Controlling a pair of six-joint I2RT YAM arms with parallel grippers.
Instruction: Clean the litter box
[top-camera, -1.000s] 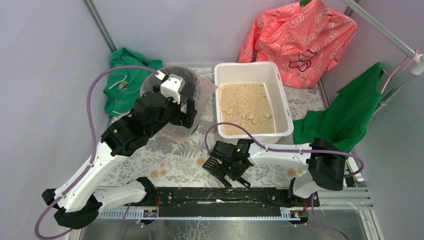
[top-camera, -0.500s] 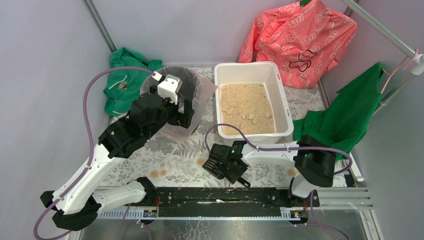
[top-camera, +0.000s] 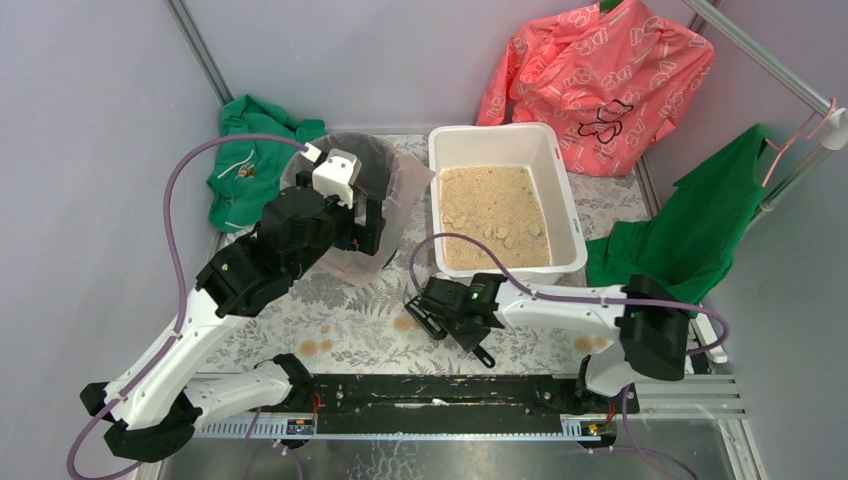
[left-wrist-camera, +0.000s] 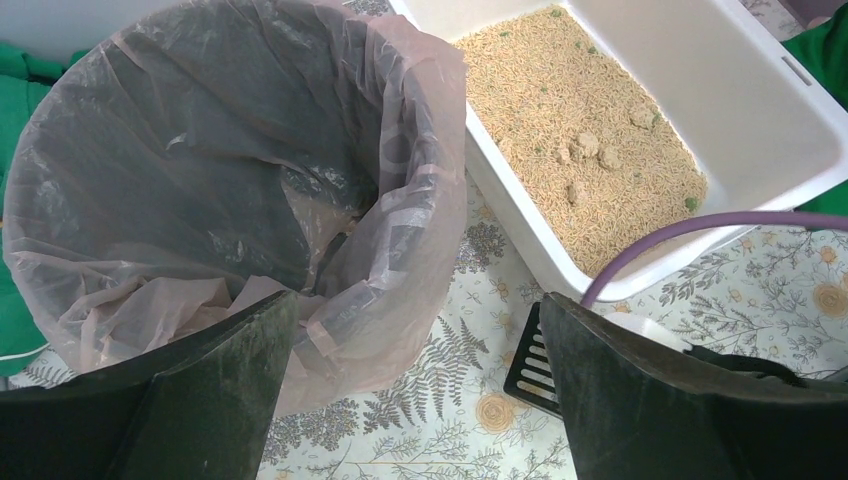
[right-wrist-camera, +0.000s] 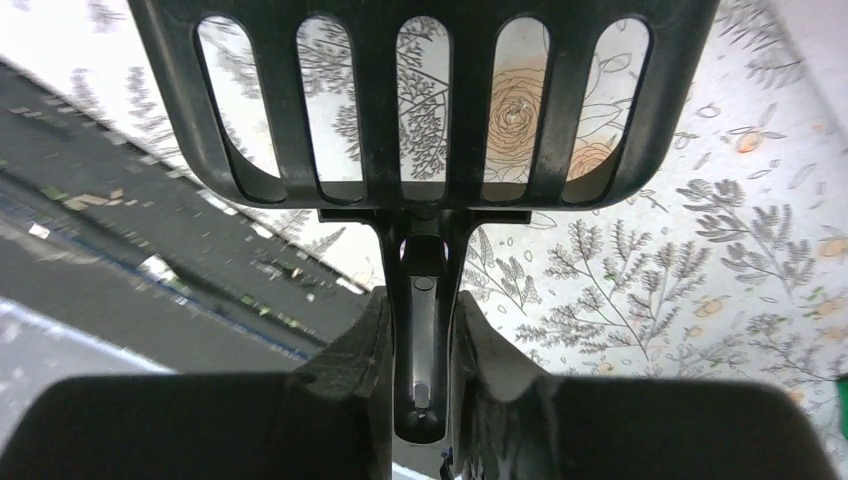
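The litter box (top-camera: 441, 150) is a white tub at the back centre, holding tan granules with several clumps (left-wrist-camera: 585, 150). In front of it, over the patterned table, my right gripper (top-camera: 452, 318) is shut on the handle of a black slotted scoop (top-camera: 424, 314). In the right wrist view the fingers (right-wrist-camera: 365, 345) squeeze the handle on both sides and the scoop head (right-wrist-camera: 430, 110) sticks out ahead, above the table. My left gripper (top-camera: 366, 222) hovers open by the near rim of the bag-lined black bin (top-camera: 395, 180), with nothing between its fingers (left-wrist-camera: 230, 380).
The bin (left-wrist-camera: 200, 150) stands just left of the litter box (left-wrist-camera: 800, 110). Green clothing (top-camera: 245, 165) lies at the back left, a coral garment (top-camera: 600, 80) hangs behind the box, and a green shirt (top-camera: 700, 230) hangs at the right. A black rail (top-camera: 440, 395) runs along the near edge.
My right gripper has gone from open to shut on the scoop handle, and the scoop head has tipped up off the table. The left arm has barely shifted.
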